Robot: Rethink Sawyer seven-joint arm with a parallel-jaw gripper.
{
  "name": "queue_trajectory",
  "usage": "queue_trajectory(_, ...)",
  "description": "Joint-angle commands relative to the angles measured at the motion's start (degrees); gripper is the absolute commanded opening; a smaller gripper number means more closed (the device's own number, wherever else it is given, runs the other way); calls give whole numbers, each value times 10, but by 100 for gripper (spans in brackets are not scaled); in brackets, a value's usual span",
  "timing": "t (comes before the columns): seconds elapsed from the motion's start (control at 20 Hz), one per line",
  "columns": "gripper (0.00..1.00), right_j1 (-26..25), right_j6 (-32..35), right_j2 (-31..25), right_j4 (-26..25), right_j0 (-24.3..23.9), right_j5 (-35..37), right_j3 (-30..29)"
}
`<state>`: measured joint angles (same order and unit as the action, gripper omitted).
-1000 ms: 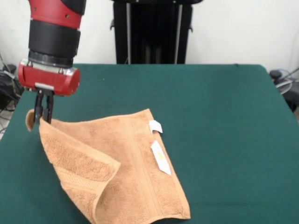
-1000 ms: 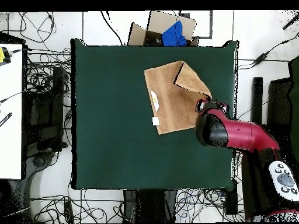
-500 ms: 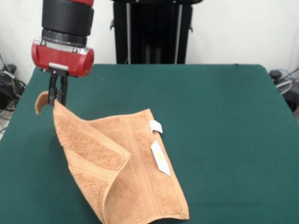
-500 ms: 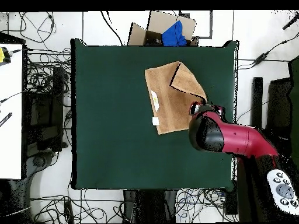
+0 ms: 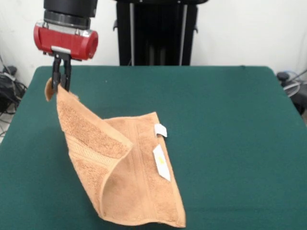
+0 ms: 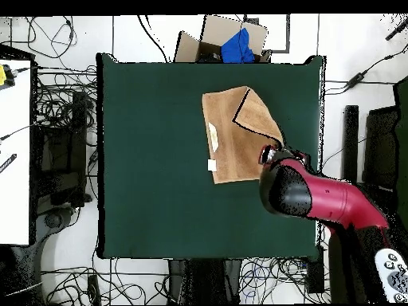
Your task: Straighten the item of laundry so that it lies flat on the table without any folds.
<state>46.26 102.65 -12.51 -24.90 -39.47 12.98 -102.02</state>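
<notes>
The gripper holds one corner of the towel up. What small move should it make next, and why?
Probably carry the corner outward, away from the towel's body. The gripper is shut on a lifted corner of the towel, and a flap still lies folded over the part resting on the table; pulling outward should open that fold.

Red arm [image 6: 335, 199] vertical, end effector [image 5: 61, 81] pinched closed, raised

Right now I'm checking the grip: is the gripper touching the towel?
Touching. In the front view the gripper is shut on a corner of the towel, holding that corner up off the table.
</notes>
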Motion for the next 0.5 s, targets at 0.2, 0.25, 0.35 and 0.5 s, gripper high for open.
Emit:
queue_trajectory(0.2, 0, 63, -33, -96, 36, -52, 98, -79)
queue_trajectory(0.25, 0, 68, -36, -102, 38, -58, 102, -83)
queue_trajectory(0.35, 0, 81, -44, -117, 43, -74, 110, -95)
queue_trajectory(0.5, 0, 88, -49, -128, 44, -85, 119, -98)
